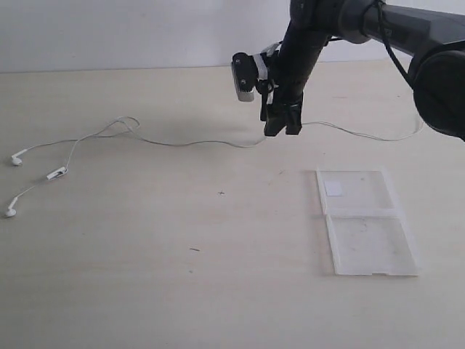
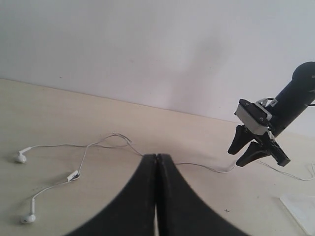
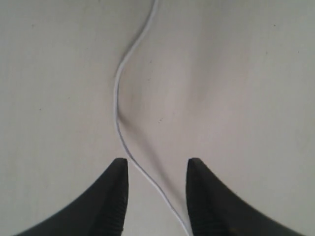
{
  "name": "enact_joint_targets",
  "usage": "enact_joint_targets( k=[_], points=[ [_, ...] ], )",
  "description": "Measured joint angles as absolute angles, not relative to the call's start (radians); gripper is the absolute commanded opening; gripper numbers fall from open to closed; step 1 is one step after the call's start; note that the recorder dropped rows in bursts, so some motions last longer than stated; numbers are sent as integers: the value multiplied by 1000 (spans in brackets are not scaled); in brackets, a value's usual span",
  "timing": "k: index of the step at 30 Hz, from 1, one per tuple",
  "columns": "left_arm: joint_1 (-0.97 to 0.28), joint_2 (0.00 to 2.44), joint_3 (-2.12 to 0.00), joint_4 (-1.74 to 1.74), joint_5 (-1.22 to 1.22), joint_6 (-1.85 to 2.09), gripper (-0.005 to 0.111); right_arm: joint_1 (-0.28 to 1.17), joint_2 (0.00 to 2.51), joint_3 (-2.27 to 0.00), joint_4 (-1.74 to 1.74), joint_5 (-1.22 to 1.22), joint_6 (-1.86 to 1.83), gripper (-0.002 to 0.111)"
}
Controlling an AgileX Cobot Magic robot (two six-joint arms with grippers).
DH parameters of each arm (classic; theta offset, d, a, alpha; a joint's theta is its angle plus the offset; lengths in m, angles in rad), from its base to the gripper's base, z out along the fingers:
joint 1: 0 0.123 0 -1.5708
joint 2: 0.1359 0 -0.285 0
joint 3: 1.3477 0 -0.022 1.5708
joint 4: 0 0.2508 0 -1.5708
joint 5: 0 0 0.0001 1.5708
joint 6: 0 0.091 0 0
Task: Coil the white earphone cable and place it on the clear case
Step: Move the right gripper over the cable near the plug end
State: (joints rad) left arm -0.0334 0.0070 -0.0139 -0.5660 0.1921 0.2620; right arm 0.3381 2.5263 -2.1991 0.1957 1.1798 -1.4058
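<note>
Pale matte table (image 1: pixel 218 298) carries the flat clear case (image 1: pixel 372 246), lying open at right, well apart from the wire – black right gripper (image 1: pixel 282 128) hangs with jaws apart, left gripper (image 2: pixel 156 157) pinched closed on nothing – thin white earphone cable (image 1: pixel 190 143) runs uncoiled between the right fingers, rounded earbuds (image 1: pixel 16 158) far left.

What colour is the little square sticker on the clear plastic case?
White; the small square sticker on the flat transparent case shows best in the exterior view.
</note>
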Motion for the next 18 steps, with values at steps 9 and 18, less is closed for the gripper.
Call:
enact_joint_targets(
  k=[9, 18],
  points=[
    [-33, 7, -14, -566, 192, 262, 0, 411, 2530, -2199, 141, 1180, -1467, 39],
    [-33, 7, -14, -566, 192, 262, 0, 436, 2530, -2199, 51, 1180, -1467, 39]
  ],
)
